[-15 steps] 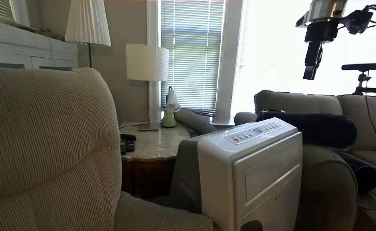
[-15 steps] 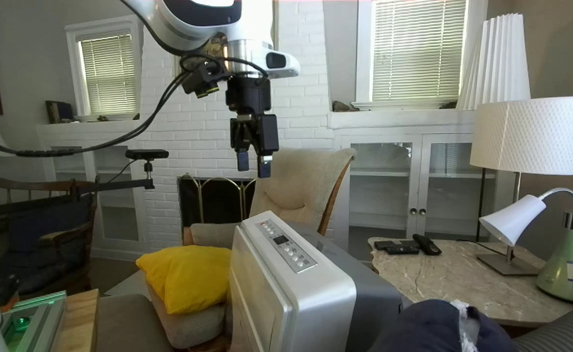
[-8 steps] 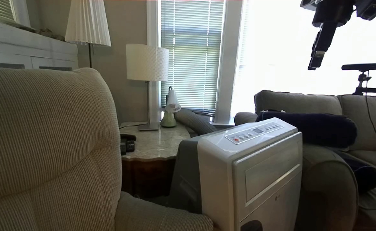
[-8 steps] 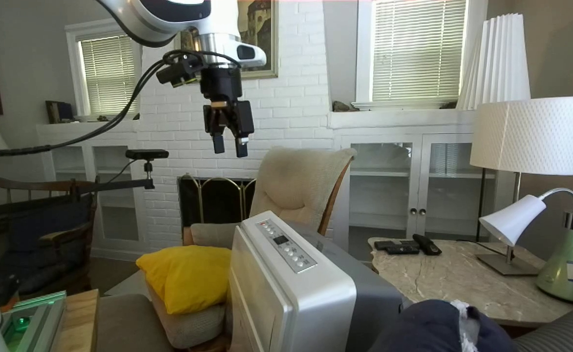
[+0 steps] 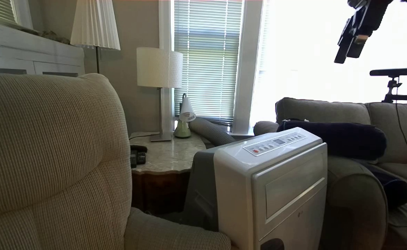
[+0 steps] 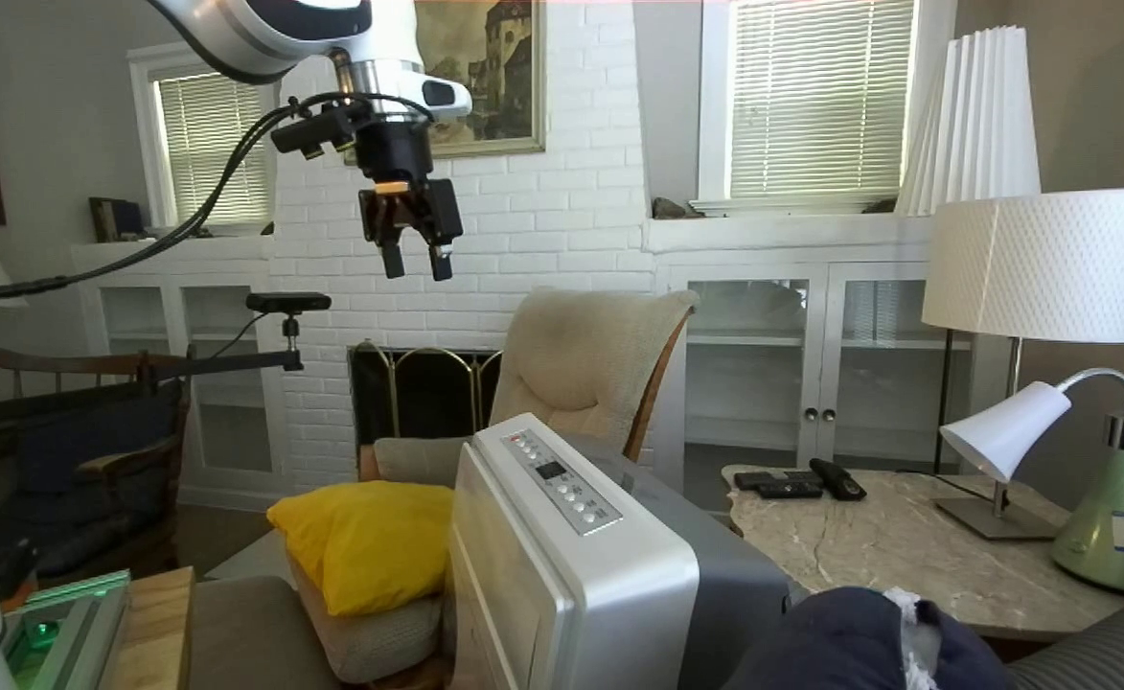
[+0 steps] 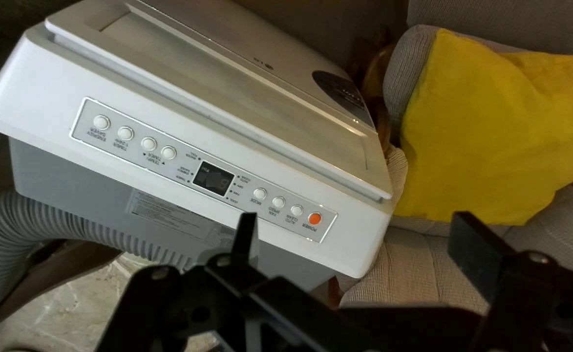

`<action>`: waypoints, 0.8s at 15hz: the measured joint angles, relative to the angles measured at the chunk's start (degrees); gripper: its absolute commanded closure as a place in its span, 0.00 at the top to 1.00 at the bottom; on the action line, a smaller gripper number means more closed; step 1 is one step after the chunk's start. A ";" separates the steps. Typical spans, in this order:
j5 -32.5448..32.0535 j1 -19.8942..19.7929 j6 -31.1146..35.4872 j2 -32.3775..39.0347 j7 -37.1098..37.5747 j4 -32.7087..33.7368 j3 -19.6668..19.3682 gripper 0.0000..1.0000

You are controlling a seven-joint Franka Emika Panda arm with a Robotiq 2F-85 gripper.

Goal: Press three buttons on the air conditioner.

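The air conditioner is a white box with a grey back, seen in both exterior views and the wrist view. Its top control strip holds a dark display, several white buttons and an orange power button at one end. My black gripper hangs in the air well above the unit, touching nothing; it also shows at the top of an exterior view. In the wrist view the jaws are wide apart with nothing between them. The left finger's tip overlaps the unit's edge there.
A beige armchair and a yellow pillow are beside the unit. A marble-topped table carries lamps and remotes. A grey hose runs behind. A dark blue bundle lies on the sofa.
My gripper has moved up and away from the air conditioner and turned; both fingers now show apart where they overlapped in an exterior view. The air conditioner has not moved.
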 measured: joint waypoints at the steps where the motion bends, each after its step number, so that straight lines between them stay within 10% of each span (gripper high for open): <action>1: 0.39 0.25 0.20 0.25 0.25 0.40 0.45 1.00; 12: 0.96 -1.86 11.26 11.78 12.63 4.06 5.47 1.00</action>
